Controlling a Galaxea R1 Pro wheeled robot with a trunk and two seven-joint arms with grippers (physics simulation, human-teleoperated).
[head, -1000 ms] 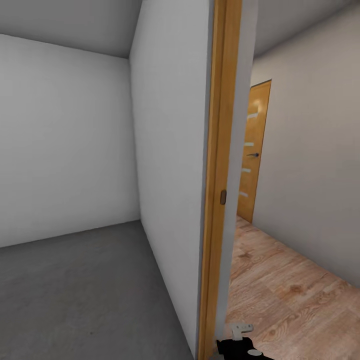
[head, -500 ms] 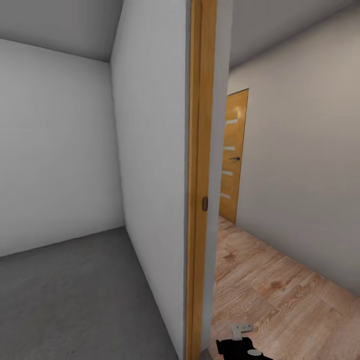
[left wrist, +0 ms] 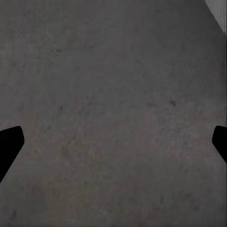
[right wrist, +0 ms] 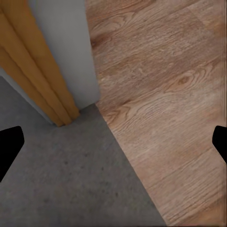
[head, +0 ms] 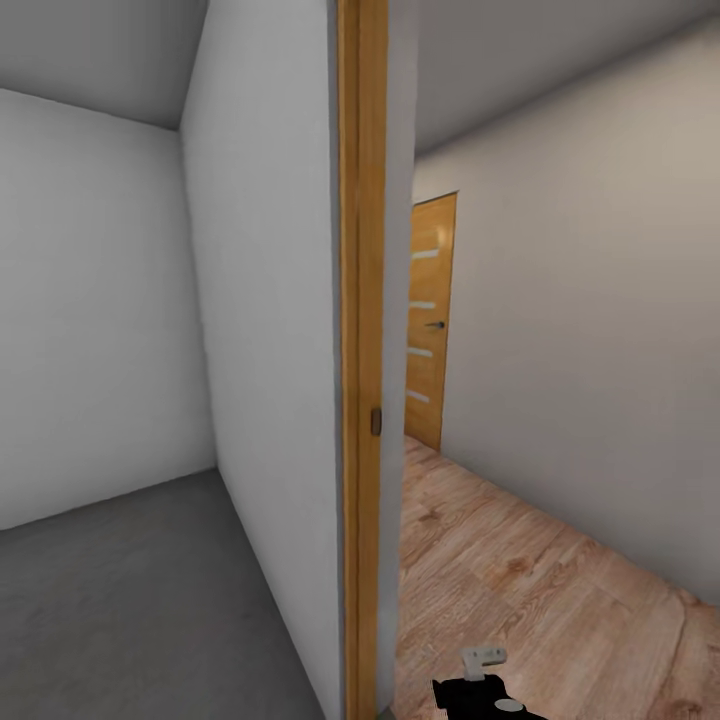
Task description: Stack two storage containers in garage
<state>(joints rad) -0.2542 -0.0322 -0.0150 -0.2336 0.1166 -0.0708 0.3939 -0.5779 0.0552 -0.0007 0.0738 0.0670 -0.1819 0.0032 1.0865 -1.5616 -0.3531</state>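
Observation:
The two storage containers and the living room are out of view. I stand at a doorway: the garage's rough grey concrete floor (head: 120, 600) lies left of the wall end, and a wood-plank hallway (head: 540, 600) lies to its right. My left gripper (left wrist: 113, 146) hangs open over bare concrete, its dark fingertips (left wrist: 9, 142) far apart with nothing between them. My right gripper (right wrist: 113, 146) is open too, above the line where concrete meets wood planks (right wrist: 161, 94). A piece of my right arm (head: 485, 690) shows at the head view's lower edge.
The wooden door frame (head: 362, 400) and the white wall end (head: 270, 400) stand close ahead, and the frame's foot (right wrist: 42, 85) is near my right gripper. A closed wooden door (head: 428, 320) is at the hallway's far end. White walls bound both sides.
The whole head view has slid left, so the camera has turned right: the door frame sits further left and more of the hallway shows. Both grippers stay open.

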